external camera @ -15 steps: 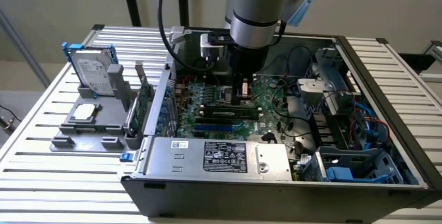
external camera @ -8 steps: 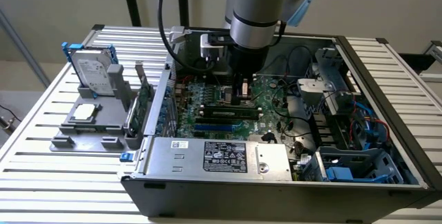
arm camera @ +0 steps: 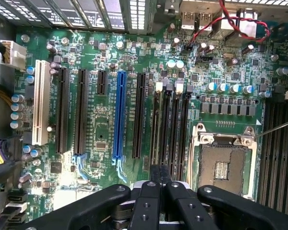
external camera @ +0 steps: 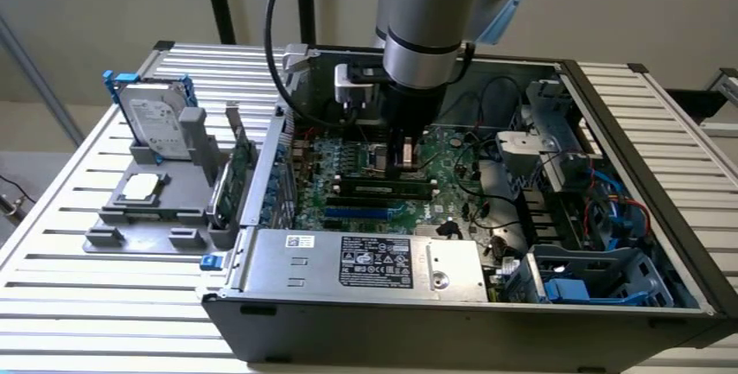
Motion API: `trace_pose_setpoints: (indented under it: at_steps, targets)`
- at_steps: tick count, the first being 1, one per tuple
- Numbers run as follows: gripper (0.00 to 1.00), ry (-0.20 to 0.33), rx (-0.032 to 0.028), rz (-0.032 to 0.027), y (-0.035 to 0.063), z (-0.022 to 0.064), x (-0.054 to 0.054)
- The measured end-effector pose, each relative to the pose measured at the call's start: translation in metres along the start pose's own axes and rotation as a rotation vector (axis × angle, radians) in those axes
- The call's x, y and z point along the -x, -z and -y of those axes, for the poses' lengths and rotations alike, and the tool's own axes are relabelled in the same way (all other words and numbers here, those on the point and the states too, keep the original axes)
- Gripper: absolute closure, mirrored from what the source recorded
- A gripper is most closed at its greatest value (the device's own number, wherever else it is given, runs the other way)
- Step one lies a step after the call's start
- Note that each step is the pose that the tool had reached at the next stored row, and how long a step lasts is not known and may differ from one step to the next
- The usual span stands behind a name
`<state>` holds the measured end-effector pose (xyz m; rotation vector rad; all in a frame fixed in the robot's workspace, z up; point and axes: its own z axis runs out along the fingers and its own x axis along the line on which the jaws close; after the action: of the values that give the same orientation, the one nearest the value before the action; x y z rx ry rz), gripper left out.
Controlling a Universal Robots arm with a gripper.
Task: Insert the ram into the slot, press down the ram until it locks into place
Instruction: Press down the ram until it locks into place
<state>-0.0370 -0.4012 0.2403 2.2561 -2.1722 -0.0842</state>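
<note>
The ram point(external camera: 386, 189) stands upright in one of the black slots point(external camera: 381, 186) in the middle of the motherboard point(external camera: 346, 154), inside the open computer case point(external camera: 623, 218). Just beside it runs the shorter blue slot point(external camera: 366, 212). The fingers point(external camera: 406, 156) hang directly above the board, a little beyond the ram toward the case's back wall. In the wrist view the fingers point(arm camera: 158, 191) are pressed together with nothing between them, over the parallel memory slots point(arm camera: 170, 129) beside the empty processor socket point(arm camera: 224, 165). On the desk point(external camera: 69, 218), at the case's side toward the exterior view's left, a gray fixture point(external camera: 150, 210) carries 1 hard drive point(external camera: 158, 123) standing upright.
</note>
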Motion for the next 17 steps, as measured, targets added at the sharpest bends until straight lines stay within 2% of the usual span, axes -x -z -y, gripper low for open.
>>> trace_pose_setpoints:
  at_steps: [13, 15, 17]
  targets:
    - [0.89, -0.014, 0.0002, -0.001, -0.0153, 0.0001, 0.001]
    - [0.89, -0.015, -0.0003, 0.0, -0.0153, 0.0, 0.001]
    - [0.89, -0.015, -0.0009, 0.0018, -0.0088, -0.0002, 0.001]
